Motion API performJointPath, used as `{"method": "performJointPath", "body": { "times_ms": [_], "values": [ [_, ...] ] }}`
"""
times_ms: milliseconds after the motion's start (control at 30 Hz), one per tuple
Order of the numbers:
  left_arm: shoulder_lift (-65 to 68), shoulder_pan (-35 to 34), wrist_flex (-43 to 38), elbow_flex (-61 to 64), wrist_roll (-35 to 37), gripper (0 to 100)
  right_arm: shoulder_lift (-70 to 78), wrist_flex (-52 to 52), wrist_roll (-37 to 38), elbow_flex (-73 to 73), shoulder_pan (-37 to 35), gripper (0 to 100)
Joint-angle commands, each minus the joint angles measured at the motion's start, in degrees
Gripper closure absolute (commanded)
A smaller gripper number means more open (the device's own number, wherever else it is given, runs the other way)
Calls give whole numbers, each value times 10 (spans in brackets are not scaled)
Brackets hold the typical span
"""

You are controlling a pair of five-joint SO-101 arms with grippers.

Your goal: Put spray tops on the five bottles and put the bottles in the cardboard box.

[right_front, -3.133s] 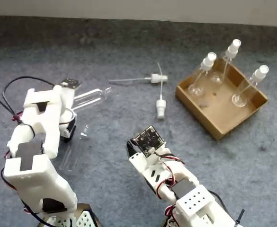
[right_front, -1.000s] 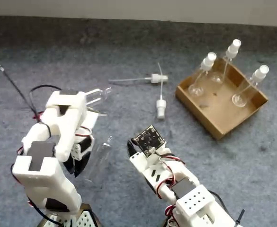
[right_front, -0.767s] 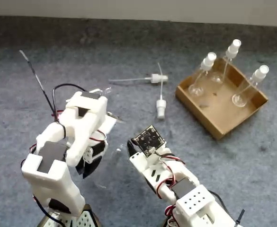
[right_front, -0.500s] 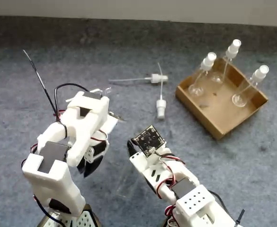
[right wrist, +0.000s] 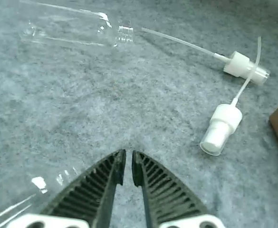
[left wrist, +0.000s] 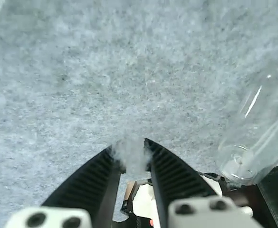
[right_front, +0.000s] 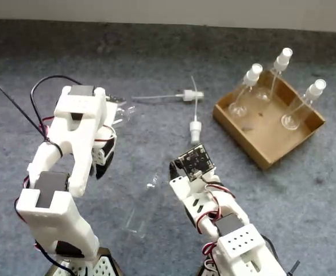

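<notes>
No readable text, label, number or sign recorded in any view. Cardboard box (right_front: 239, 137) walls plain brown. Clear bottles (right wrist: 67, 32) and white spray tops (right wrist: 220, 127) carry no legible marking.

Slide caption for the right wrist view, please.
Right hand, shut and empty, above the carpet, with an uncapped bottle, one spray top and a second spray top lying ahead.

The table cover (right_front: 305, 190) is fuzzy, matt grey cloth, the lying bottle (right wrist: 72, 31) clear glossy plastic, the spray tops (right wrist: 222, 128) smooth white plastic, the cardboard box (right_front: 239, 137) dull brown paperboard, and the right gripper (right wrist: 128, 164) has matt black ribbed plastic fingers (right wrist: 162, 192).
</notes>
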Motion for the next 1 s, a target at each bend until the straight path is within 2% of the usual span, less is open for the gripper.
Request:
{"method": "performJointPath", "body": {
  "times_ms": [0,100,333,567,867,967],
  "values": [
    [-33,10,3,-53,35,959,-12,-9,2,-2,10,988],
    [-46,9,2,-66,80,959,-12,-9,2,-2,10,988],
    [-217,15,4,-61,82,959,-12,-12,2,-3,10,988],
    [-415,15,-11,62,79,957,-12,-10,2,-18,10,988],
    [-599,15,-179,323,84,956,-12,-2,2,-19,20,988],
    [-638,15,-246,405,121,956,-11,87,2,-77,49,988]
  ]
}}
